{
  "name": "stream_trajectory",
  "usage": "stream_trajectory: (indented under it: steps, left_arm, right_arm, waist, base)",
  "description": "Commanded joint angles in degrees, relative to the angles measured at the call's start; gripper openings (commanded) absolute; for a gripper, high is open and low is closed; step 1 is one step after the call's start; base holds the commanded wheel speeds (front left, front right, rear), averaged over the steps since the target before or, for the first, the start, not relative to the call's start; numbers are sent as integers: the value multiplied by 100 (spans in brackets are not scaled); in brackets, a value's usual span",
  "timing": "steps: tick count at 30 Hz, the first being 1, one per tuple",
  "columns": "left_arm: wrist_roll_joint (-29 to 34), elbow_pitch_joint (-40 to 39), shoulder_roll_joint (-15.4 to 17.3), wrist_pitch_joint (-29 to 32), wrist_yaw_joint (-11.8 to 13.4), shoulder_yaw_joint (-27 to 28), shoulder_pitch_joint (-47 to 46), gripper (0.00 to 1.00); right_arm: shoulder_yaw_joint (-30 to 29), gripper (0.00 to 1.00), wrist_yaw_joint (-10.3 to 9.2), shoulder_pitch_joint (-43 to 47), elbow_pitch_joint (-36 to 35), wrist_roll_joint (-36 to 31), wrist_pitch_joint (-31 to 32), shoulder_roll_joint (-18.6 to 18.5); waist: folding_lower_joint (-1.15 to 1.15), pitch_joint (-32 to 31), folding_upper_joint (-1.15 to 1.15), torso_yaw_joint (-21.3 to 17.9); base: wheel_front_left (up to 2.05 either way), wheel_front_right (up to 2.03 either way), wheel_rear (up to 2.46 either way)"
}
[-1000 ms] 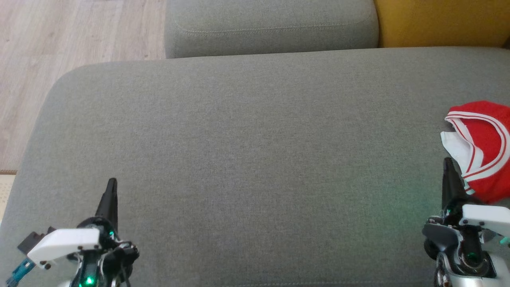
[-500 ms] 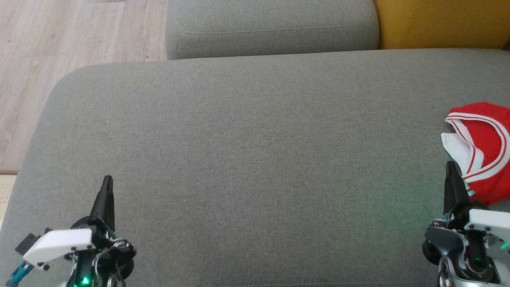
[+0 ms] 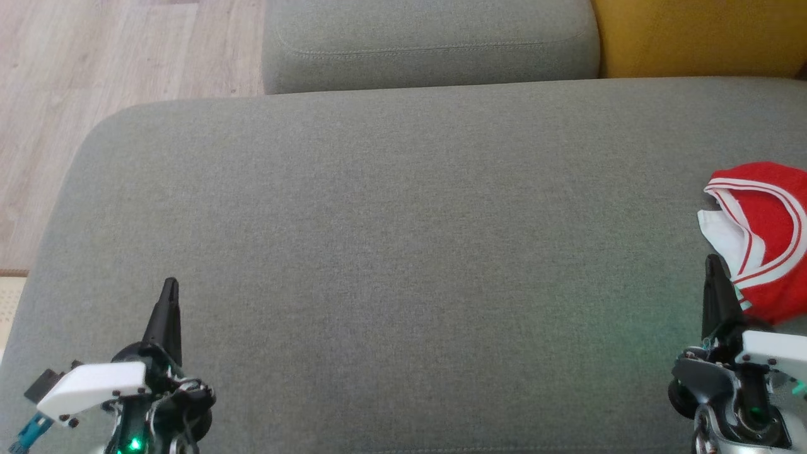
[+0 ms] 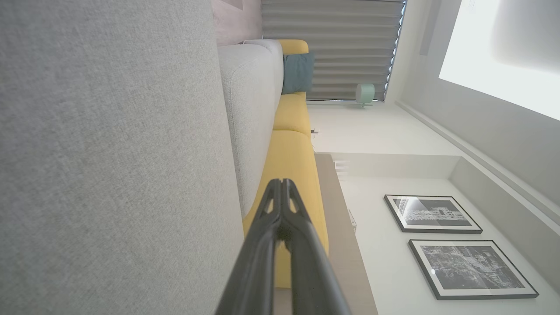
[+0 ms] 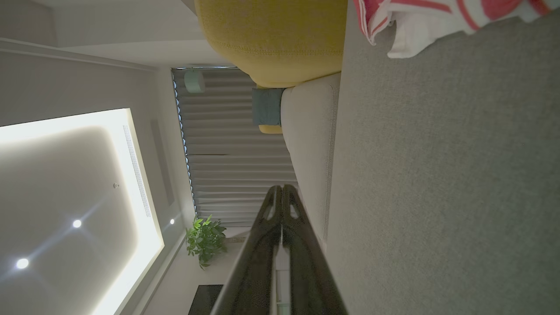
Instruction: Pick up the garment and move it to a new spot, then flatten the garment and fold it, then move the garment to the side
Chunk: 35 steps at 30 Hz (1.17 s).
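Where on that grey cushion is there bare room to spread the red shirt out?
The broad middle of the grey seat cushion is bare, from the left pincer across to the right pincer and up to the grey back cushion. It is crowded at the right edge, where the red jersey lies bunched beside the right pincer.

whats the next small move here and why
Probably open the right claw and ease it toward the red jersey: it lies crumpled on the grey seat cushion just past that claw's tip, and the claw is shut and empty.
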Motion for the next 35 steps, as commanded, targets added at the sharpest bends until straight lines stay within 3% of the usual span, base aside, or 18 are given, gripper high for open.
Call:
stream_trajectory:
  steps: [1, 35]
  left_arm:
    - [-24, -222, 105, 44, -41, 203, -344, 0]
    - [-24, -222, 105, 44, -41, 203, -344, 0]
  right_arm:
    - [119, 0, -4, -147, -221, 40, 39, -25]
    - [120, 0, -4, -147, -221, 40, 38, -25]
  waist:
    - [0, 0, 0, 0]
    - [0, 0, 0, 0]
  base:
    - [0, 0, 0]
    - [0, 0, 0]
